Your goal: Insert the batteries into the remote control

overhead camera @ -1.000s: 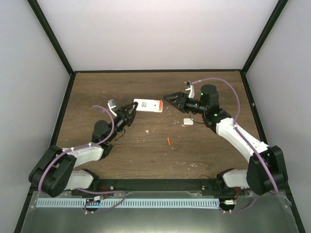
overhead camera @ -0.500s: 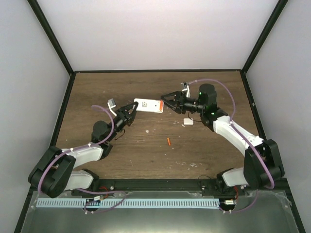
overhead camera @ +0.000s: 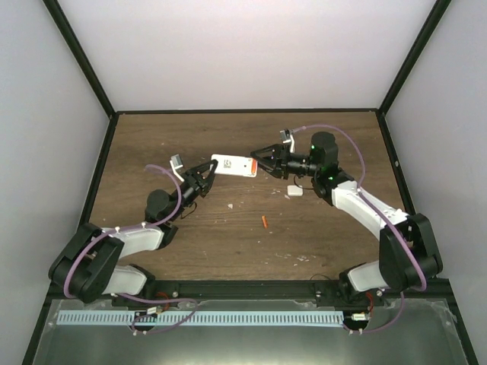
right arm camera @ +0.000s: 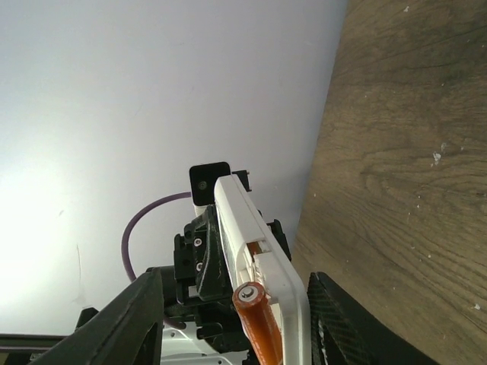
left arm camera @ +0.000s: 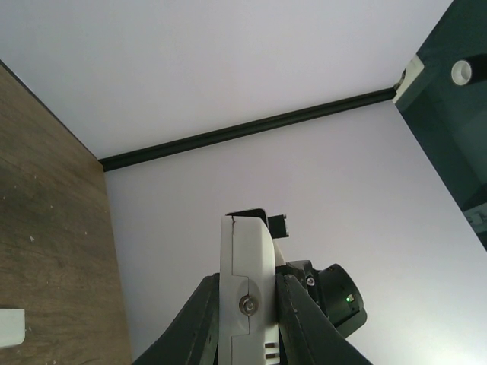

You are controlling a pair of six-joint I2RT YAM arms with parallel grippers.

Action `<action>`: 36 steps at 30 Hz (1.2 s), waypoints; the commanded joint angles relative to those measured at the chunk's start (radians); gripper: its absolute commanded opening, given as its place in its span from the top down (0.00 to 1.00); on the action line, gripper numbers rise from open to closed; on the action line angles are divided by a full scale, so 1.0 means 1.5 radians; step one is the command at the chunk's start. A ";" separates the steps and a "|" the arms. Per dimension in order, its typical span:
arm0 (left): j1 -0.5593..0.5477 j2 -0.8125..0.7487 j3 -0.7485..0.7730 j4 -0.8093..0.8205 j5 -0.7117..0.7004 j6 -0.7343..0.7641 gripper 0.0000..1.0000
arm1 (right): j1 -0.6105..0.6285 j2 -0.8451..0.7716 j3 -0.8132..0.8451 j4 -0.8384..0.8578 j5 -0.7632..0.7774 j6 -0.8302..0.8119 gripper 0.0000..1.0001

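Loose battery (overhead camera: pixel 263 221) lies on the table (overhead camera: pixel 152 144), back toward the robot from both grippers; white cover (overhead camera: pixel 294 191) lies a little nearer the robot than the right gripper (right arm camera: pixel 237 277). Left gripper (left arm camera: pixel 247 304) is clamped on one end of the remote control (overhead camera: pixel 232 164), held off the table. Right gripper, fingers spread, straddles the opposite end, where the second battery (right arm camera: pixel 257 327) sits between them.

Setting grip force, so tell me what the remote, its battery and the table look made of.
The remote: probably hard white plastic, smooth and matte; a moulded seam and a screw show on its edge. The battery: glossy orange wrap, and its end cap looks metallic. The table: brown wood grain, matte; solid wood or laminate, cannot tell.
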 commanded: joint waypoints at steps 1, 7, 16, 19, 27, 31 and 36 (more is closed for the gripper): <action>-0.002 -0.003 0.007 0.040 0.003 0.014 1.00 | -0.004 0.002 0.006 0.027 -0.018 0.006 0.56; -0.002 -0.002 0.001 0.040 -0.001 0.020 1.00 | -0.008 0.000 0.003 0.039 -0.018 0.018 0.62; -0.002 0.005 0.001 0.043 0.004 0.037 1.00 | -0.012 0.003 0.003 0.072 -0.029 0.041 0.69; -0.002 0.007 0.003 0.041 0.008 0.045 1.00 | -0.014 0.004 0.003 0.076 -0.033 0.046 0.70; -0.002 0.018 0.003 0.057 0.012 0.052 1.00 | -0.017 0.005 0.002 0.085 -0.040 0.054 0.73; -0.002 0.024 0.005 0.063 0.016 0.052 1.00 | -0.017 0.009 0.001 0.088 -0.049 0.053 0.76; -0.002 0.026 0.006 0.061 0.017 0.054 1.00 | -0.017 0.011 -0.003 0.085 -0.055 0.045 0.80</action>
